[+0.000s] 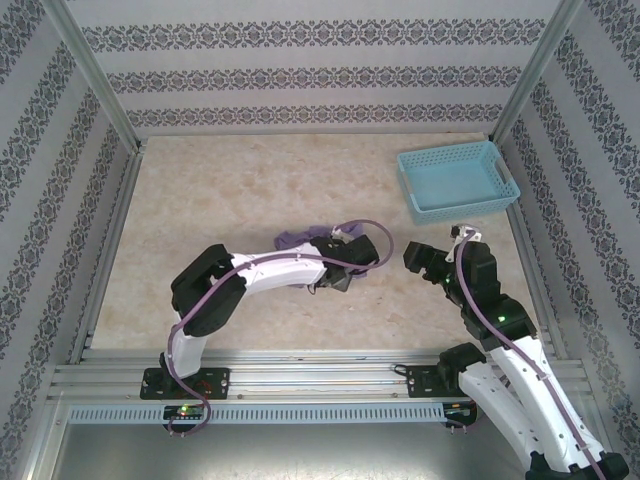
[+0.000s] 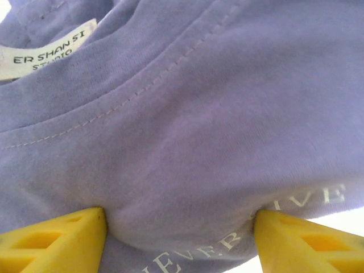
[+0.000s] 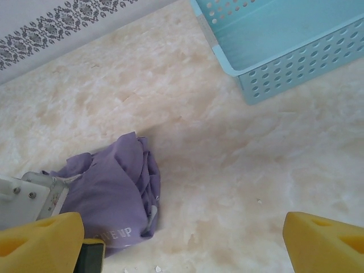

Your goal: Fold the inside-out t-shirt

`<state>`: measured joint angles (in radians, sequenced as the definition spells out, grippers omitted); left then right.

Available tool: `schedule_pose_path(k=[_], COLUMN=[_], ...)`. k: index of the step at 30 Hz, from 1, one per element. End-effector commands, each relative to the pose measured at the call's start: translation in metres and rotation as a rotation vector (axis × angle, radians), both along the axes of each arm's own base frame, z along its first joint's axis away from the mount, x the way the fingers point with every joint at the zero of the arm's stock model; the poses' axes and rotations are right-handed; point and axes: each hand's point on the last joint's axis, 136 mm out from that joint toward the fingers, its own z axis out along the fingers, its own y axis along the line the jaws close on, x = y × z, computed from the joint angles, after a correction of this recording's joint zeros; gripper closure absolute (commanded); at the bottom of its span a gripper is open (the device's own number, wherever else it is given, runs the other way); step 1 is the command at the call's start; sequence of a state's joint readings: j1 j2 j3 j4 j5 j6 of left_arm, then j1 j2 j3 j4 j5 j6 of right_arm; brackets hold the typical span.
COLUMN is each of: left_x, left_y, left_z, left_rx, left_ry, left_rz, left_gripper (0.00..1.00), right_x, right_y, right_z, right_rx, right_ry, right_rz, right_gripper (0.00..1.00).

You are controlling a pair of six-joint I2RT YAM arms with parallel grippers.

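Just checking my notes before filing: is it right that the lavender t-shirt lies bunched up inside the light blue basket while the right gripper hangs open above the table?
Not quite. The lavender t-shirt lies bunched up on the table, apart from the light blue basket, as the right wrist view shows. The right gripper does hang open above the table.

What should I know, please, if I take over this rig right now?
Left gripper: jaws apart, fingertips pressed into the t-shirt; no firm pinch visible.
Right gripper: open, holding nothing, over the table.
Things: the t-shirt lies in a crumpled heap mid-table, neck label showing; the blue basket sits far right.
Done: no fold yet.
Left: spread the t-shirt flat, then fold it.
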<state>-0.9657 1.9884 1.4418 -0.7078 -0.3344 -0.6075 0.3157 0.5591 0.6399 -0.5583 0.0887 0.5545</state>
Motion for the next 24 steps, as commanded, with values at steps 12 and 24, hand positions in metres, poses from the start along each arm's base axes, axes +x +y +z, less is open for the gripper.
schedule_pose_path(k=[12, 24], left_x=[0.105, 0.080], left_y=[0.166, 0.180], left_z=[0.038, 0.084], left_rx=[-0.051, -0.309], left_ry=[-0.037, -0.113], left_rz=[0.143, 0.510], left_gripper=[0.18, 0.11], right_x=[-0.002, 0.000], right_y=[-0.005, -0.002], right_z=[-0.010, -0.015], right_rx=[0.003, 0.018], right_ry=[0.029, 0.041], right_rz=[-0.032, -0.021], right_gripper=[0.08, 0.07])
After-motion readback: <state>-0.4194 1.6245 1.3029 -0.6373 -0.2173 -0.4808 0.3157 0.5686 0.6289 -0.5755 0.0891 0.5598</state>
